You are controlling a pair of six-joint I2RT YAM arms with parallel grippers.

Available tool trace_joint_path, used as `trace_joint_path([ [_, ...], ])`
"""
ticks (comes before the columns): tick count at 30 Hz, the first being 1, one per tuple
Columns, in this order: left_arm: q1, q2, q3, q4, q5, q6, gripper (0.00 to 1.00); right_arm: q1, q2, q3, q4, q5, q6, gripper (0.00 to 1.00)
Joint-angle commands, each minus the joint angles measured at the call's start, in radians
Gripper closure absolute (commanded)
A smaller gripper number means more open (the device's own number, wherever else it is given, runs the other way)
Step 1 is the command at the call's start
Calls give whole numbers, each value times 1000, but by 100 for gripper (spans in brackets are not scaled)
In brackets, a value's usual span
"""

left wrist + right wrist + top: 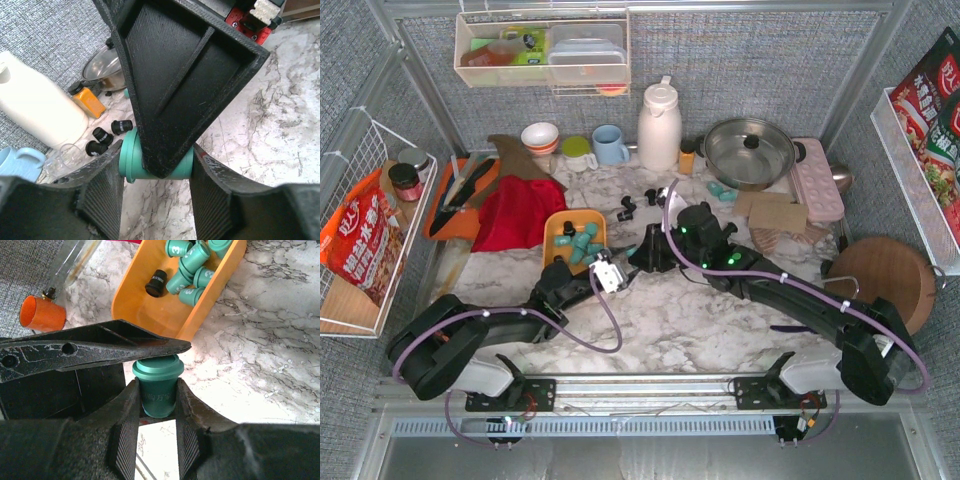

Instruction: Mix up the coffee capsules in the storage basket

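Note:
The orange storage basket (556, 222) lies left of centre and holds several teal capsules (582, 243) and a black one (156, 282); it also shows in the right wrist view (130, 290). Both grippers meet just right of the basket on one teal capsule (157, 385). My right gripper (156, 390) is shut on its sides. My left gripper (157, 172) is shut on its ends, with one finger (100, 347) flat across the lid. In the top view the left gripper (625, 262) and the right gripper (648, 252) touch. Loose black capsules (627, 208) lie behind them.
A red cloth (520, 210) and a darker orange utensil tray (455, 205) lie left of the basket. A white thermos (659, 125), a blue mug (610, 144), a steel pot (750, 150) and two teal capsules (720, 190) stand at the back. A round wooden board (885, 280) is at the right.

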Motion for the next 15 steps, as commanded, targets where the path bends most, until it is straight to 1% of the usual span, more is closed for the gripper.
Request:
trace_joint_path([
  [1,-4,-11,0,50,-50,20,57,0,7,26,-4,13,-4,58],
  [4,-4,-11,2,65,-171,-51,65,-4,-3,44,-53,62,-26,47],
  [6,-4,-9,0,84,-257,-94,68,-9,-11,60,-85,99,-41,42],
  [12,-3,-4,2,85,-520,-214,70,-68,-33,97,-127,196,-44,36],
  [14,-3,-18,2,36,-661,-283,70,-101,-30,103,-137,254,-63,35],
  [15,-3,-31,3,-33,-741,-342,70,-119,-22,110,-148,300,-85,35],
])
